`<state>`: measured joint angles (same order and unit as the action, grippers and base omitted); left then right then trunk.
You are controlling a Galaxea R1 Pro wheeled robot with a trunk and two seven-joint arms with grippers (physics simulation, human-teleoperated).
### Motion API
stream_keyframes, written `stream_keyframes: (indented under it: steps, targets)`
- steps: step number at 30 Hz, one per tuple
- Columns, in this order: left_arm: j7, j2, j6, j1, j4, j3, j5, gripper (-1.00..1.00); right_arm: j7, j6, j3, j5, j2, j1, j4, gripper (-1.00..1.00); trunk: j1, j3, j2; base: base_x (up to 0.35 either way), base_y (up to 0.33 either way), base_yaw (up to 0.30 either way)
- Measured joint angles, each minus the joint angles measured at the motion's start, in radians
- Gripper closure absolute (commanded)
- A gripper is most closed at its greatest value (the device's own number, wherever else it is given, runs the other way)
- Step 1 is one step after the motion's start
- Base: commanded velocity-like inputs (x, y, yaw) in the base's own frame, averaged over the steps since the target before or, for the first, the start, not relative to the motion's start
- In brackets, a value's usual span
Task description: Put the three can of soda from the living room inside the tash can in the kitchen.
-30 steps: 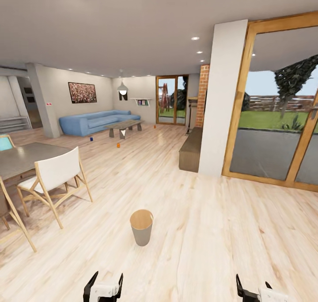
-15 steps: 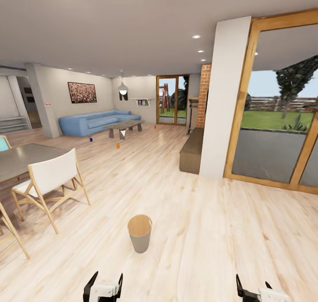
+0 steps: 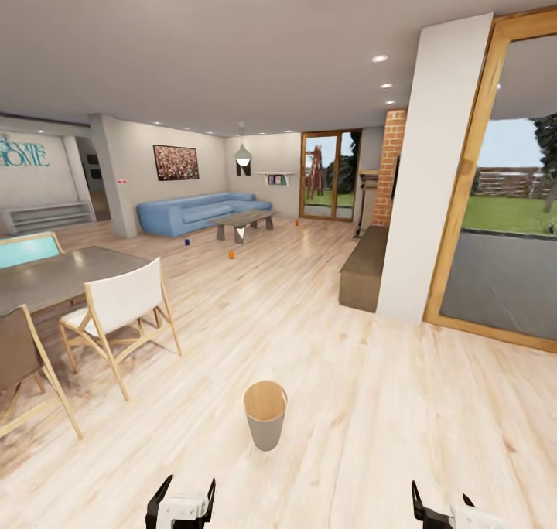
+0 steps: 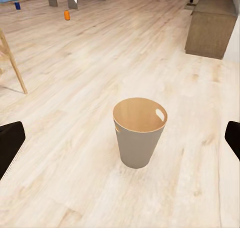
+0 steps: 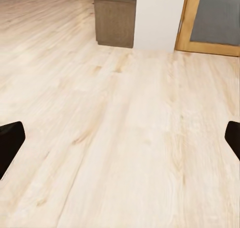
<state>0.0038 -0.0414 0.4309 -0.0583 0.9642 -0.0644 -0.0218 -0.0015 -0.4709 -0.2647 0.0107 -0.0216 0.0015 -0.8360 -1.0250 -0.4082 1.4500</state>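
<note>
1. Head view: the whole picture has slid right since a second ago, so the camera has turned left; a "HOME" wall sign (image 3: 23,151) now shows. The trash can (image 3: 265,414) stands on the wood floor (image 3: 371,405) just ahead, between the left hand (image 3: 182,502) and right hand (image 3: 445,510). Far off by the blue sofa (image 3: 197,210) and low table (image 3: 246,221) lie a blue can (image 3: 186,242) and two orange cans (image 3: 230,254), (image 3: 295,223). A white chair (image 3: 120,312) stands near the grey tabletop (image 3: 62,274).
2. Left wrist view: the trash can (image 4: 139,132) is empty, the fingers (image 4: 10,143) spread wide and holding nothing.
3. Right wrist view: bare floor and a brown bench (image 5: 116,17); the fingers (image 5: 10,140) are apart and empty.
4. Judgement: no can collected yet; the drive to the sofa remains.
</note>
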Motion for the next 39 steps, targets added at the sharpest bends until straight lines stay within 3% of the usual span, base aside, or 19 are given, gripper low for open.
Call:
stream_keyframes:
  steps: [15,27,39]
  targets:
    - [0.000,0.000,0.000,0.000,0.001,0.000,0.000,-1.00,0.000,0.000,0.001,0.000,0.000,0.000,0.000,-1.00,0.000,-0.001,0.000,0.070,0.000,0.219]
    - [0.000,0.000,0.000,0.000,0.001,0.001,0.000,-1.00,-0.034,0.002,0.008,0.002,0.023,-0.001,0.000,-1.00,0.000,-0.001,0.000,0.004,0.000,0.015]
    - [0.004,-0.001,-0.007,0.002,-0.002,0.003,0.001,-1.00,-0.039,0.005,0.010,0.011,0.025,-0.002,-0.003,-1.00,0.000,-0.001,0.000,0.000,0.000,0.000]
